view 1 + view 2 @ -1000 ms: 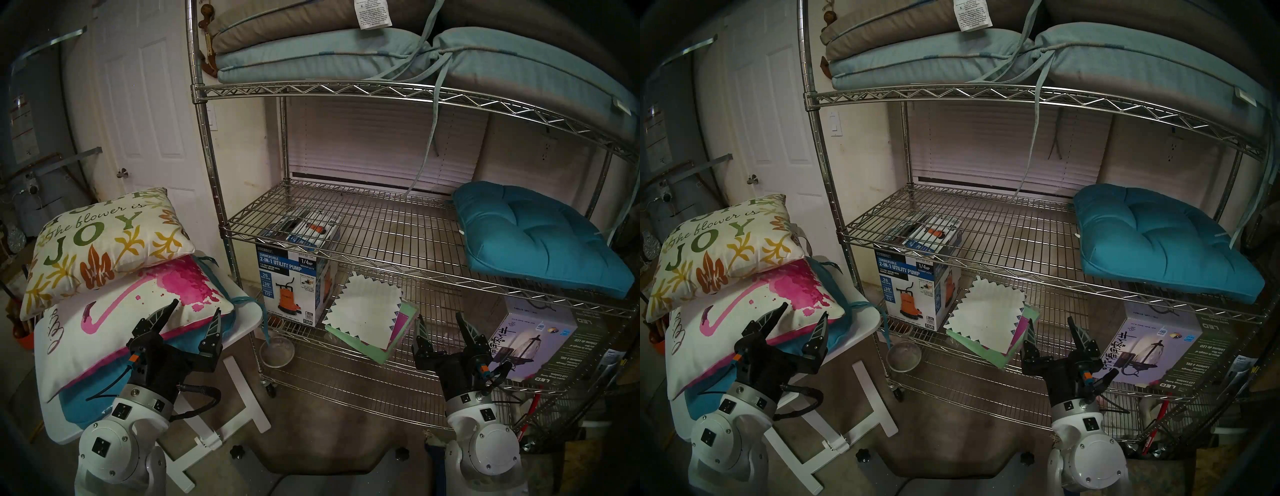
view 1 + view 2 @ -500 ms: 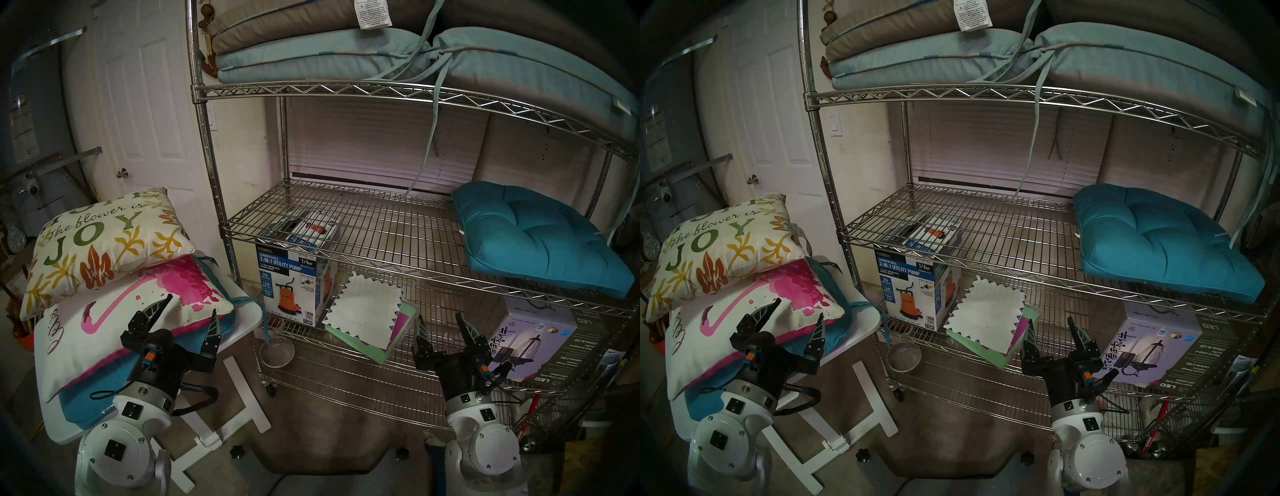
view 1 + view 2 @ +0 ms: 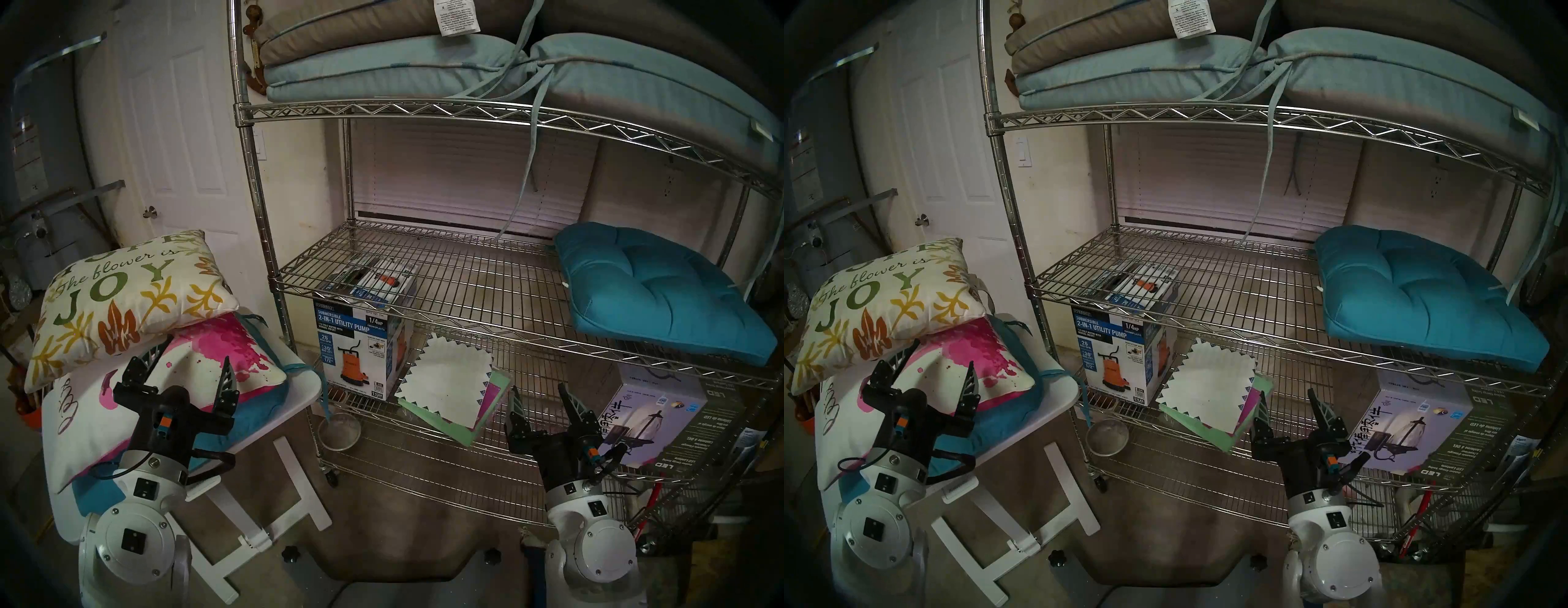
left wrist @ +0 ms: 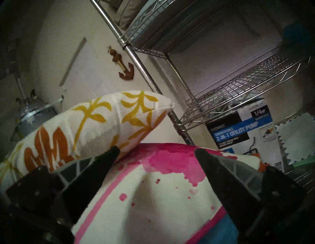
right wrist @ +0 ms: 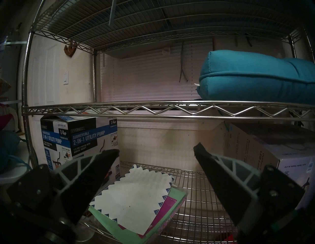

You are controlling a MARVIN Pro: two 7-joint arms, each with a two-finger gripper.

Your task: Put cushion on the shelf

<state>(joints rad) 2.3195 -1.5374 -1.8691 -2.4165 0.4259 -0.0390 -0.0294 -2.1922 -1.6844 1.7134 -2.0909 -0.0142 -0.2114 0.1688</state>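
- We see a white door [image 3: 178, 127] on the cream wall [image 3: 297, 178].
- We see closed window blinds [image 3: 466, 178].
- We see a brown floor [image 3: 403, 530].
- The room is dim.

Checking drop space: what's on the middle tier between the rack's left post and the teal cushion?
Bare wire shelf between post and teal cushion; head view.

Dim indoor light; fisheye dark rims; left wrist view perhaps blurred.
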